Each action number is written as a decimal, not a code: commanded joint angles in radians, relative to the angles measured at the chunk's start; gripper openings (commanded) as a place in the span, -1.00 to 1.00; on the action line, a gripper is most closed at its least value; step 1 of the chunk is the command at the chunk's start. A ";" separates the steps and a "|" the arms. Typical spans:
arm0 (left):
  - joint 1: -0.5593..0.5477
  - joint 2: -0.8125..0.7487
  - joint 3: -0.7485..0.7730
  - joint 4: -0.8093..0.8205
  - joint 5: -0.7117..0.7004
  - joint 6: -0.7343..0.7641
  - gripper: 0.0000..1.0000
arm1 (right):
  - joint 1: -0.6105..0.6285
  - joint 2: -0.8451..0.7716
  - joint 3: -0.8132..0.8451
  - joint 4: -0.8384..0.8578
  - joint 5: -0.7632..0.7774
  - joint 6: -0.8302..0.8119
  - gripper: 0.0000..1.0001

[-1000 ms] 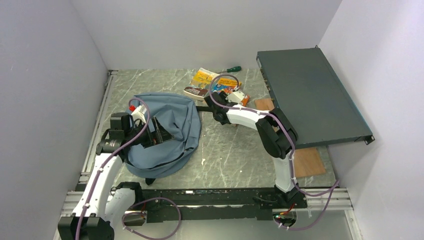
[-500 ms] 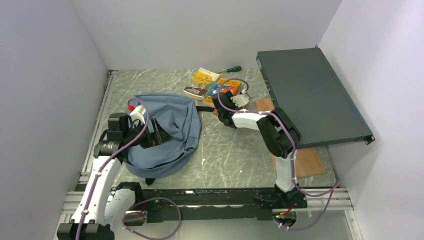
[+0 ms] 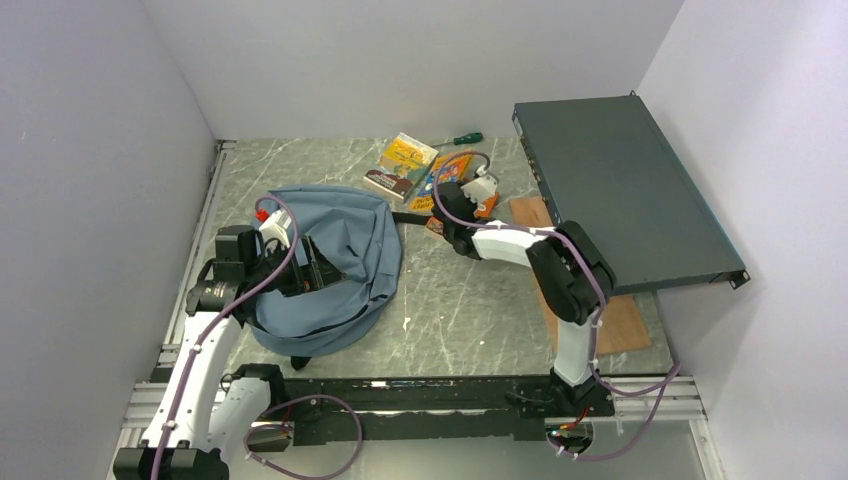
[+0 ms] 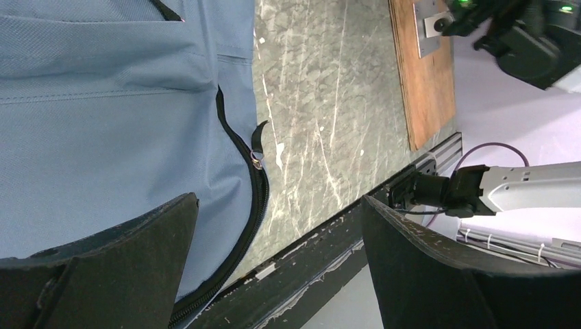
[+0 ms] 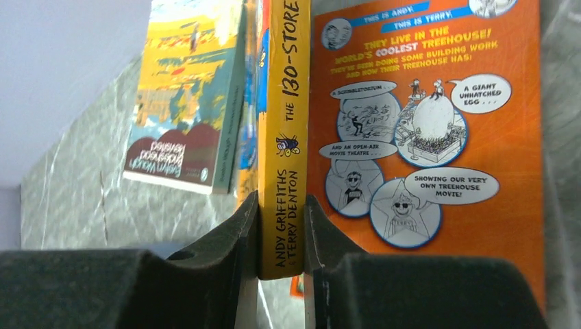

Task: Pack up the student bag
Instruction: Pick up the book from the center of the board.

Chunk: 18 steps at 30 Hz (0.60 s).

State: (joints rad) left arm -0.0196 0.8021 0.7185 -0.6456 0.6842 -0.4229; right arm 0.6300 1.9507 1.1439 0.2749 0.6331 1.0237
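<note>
The student bag (image 3: 340, 270), soft grey-blue fabric, lies on the left of the marble table with its black zipper (image 4: 241, 154) running along its edge. My left gripper (image 3: 318, 266) hovers over the bag, open, with nothing between its fingers (image 4: 438, 274); its near finger overlaps the bag's fabric (image 4: 103, 116). My right gripper (image 5: 281, 212) is shut on the yellow spine of a yellow and blue paperback book (image 5: 425, 137), which is tilted up at the back centre of the table (image 3: 447, 172).
A second book (image 3: 400, 165) with a yellow and brown cover (image 5: 185, 103) lies just left of the held one. A green-handled screwdriver (image 3: 466, 138) is behind them. A flat dark grey metal box (image 3: 620, 190) fills the right side, resting on wooden boards (image 3: 620, 325).
My right gripper has turned and moved back toward the books, and its jaws have closed onto the yellow and blue book's spine. The left arm and bag have stayed put.
</note>
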 commanded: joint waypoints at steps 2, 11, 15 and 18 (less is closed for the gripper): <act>-0.003 0.003 0.007 0.069 0.035 -0.026 0.86 | 0.034 -0.215 0.040 -0.209 -0.071 -0.252 -1.00; -0.004 0.016 -0.091 0.405 0.233 -0.311 0.87 | 0.061 -0.635 -0.126 -0.453 -0.544 -0.492 -1.00; -0.014 -0.004 -0.224 0.810 0.274 -0.611 0.92 | 0.051 -0.795 -0.185 -0.436 -0.764 -0.413 -1.00; -0.035 -0.039 -0.248 0.957 0.230 -0.724 0.95 | 0.046 -0.873 -0.230 -0.318 -0.900 -0.291 -1.00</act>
State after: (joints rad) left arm -0.0322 0.8135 0.4915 -0.0723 0.8898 -0.8906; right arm 0.6865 1.1725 0.9375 -0.2325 0.0006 0.6243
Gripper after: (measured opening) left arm 0.963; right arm 0.236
